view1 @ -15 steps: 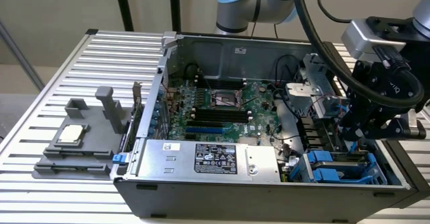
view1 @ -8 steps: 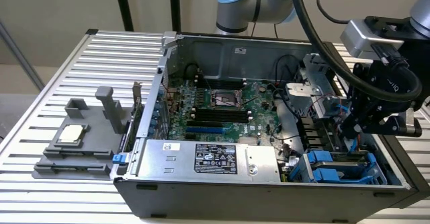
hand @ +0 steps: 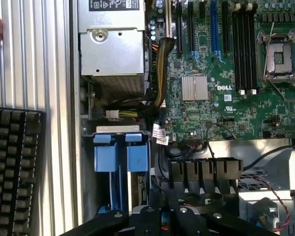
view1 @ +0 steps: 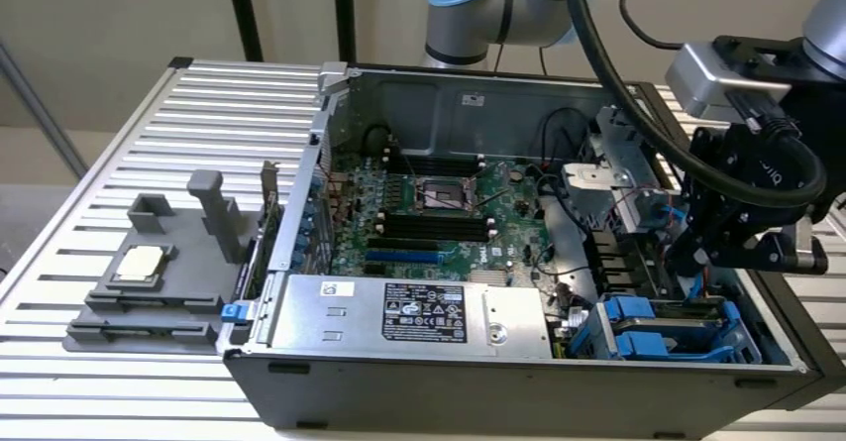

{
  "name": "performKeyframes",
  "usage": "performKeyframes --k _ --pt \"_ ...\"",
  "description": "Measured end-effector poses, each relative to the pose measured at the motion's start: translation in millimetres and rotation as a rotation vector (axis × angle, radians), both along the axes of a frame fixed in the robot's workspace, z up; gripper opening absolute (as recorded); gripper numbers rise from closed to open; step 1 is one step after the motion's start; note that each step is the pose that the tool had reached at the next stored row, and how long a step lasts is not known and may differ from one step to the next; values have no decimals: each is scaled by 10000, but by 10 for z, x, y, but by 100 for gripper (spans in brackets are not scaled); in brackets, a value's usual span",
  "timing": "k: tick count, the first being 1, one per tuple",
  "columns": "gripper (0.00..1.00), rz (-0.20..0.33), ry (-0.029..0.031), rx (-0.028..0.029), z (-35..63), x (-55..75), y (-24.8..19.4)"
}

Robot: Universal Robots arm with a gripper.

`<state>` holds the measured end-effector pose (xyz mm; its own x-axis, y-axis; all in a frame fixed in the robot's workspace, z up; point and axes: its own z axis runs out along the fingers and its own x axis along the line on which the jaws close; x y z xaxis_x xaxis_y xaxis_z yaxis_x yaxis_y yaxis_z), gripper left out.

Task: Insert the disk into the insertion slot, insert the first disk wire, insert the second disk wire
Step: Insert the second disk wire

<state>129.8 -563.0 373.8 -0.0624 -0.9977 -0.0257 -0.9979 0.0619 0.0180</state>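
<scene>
Hand point(view1: 740, 248) pressed together, hovering above case's right edge. Disk not discernible; insertion slot point(view1: 675, 327) at case's 5 o'clock corner. Your risk: loose wires point(hand: 160, 73) snagging hand.

arm joints point(view1: 492, 10): chunky silver-grey tubes, one with a light blue end cap, pretty standard look
cable point(view1: 621, 74): fat black hose looping down from the top to the wrist, with a thinner black wire next to it
camera box point(view1: 710, 76): small light grey block bolted on near the wrist, black bracket behind it
wrist point(view1: 760, 168): black round housing with pale lettering on it, can't read it
gripper point(view1: 730, 255): all black, linkage-style bars with round pivot screws
gripper up close point(hand: 179, 219): black linkage arms, shiny round bolt heads at the joints
</scene>
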Motion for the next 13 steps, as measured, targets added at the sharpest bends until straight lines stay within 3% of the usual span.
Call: performKeyframes --k 2,7,13 --pt "16 8 -17 43 -14 -11 -46" --pt "16 25 -64 220 -76 -25 -157" --pt "16 53 -142 427 -149 -38 -212"
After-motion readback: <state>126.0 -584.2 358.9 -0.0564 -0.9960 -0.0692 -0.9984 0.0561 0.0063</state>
